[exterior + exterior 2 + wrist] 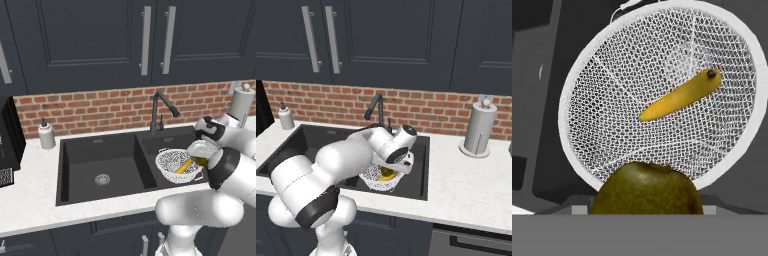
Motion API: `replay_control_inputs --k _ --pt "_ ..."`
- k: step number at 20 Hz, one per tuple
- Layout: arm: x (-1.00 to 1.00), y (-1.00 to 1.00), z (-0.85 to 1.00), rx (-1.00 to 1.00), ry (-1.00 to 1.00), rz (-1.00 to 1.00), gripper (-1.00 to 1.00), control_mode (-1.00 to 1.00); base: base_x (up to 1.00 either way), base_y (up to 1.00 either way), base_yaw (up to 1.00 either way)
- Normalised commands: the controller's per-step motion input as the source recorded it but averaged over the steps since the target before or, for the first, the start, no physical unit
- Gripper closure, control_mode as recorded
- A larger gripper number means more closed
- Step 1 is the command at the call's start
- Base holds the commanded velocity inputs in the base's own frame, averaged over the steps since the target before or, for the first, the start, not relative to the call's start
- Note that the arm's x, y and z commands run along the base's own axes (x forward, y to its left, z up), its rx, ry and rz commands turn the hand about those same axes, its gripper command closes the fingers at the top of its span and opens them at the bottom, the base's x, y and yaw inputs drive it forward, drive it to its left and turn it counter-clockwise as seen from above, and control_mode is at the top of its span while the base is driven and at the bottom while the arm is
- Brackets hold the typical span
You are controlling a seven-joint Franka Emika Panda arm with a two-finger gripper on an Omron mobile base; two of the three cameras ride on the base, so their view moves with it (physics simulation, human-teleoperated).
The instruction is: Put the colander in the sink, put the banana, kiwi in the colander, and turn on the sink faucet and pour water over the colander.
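The white mesh colander point(612, 75) sits in the smaller right basin of the black sink point(80, 155), and the yellow banana point(679, 95) lies inside it. My gripper point(646, 202) hangs just above the colander's right rim, shut on the olive-green kiwi point(646, 190), with a fingertip showing on each side of it. From the left base view the colander point(170, 164) holds the banana point(183, 166), with the kiwi point(201, 161) under my hand at its right edge. In the right base view the arm covers the back part of the colander point(375, 178), but the banana point(387, 174) shows. The black faucet point(156, 112) stands behind the basin, with no water running.
A white soap dispenser point(46, 135) stands on the counter left of the sink. A paper towel holder point(479, 127) stands on the counter to the right. A black appliance point(7, 140) sits at the far left. The larger left basin point(316, 140) has only its drain.
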Motion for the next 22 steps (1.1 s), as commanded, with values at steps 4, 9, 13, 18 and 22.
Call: replay_control_inputs --k 4,9,13,18,22 --pt "0.36 0.00 0.00 0.04 0.00 0.00 1.00 -1.00 0.00 0.00 0.00" --pt "0.25 0.08 -0.15 0.00 0.00 0.00 1.00 -1.00 0.00 0.00 0.00" --pt "0.14 0.19 -0.43 0.00 0.04 0.00 1.00 -1.00 0.00 0.00 0.00" --pt "0.01 0.32 -0.48 0.00 0.04 0.00 1.00 -1.00 0.00 0.00 0.00" --pt "0.12 0.03 -0.36 0.00 0.01 0.00 1.00 -1.00 0.00 0.00 0.00"
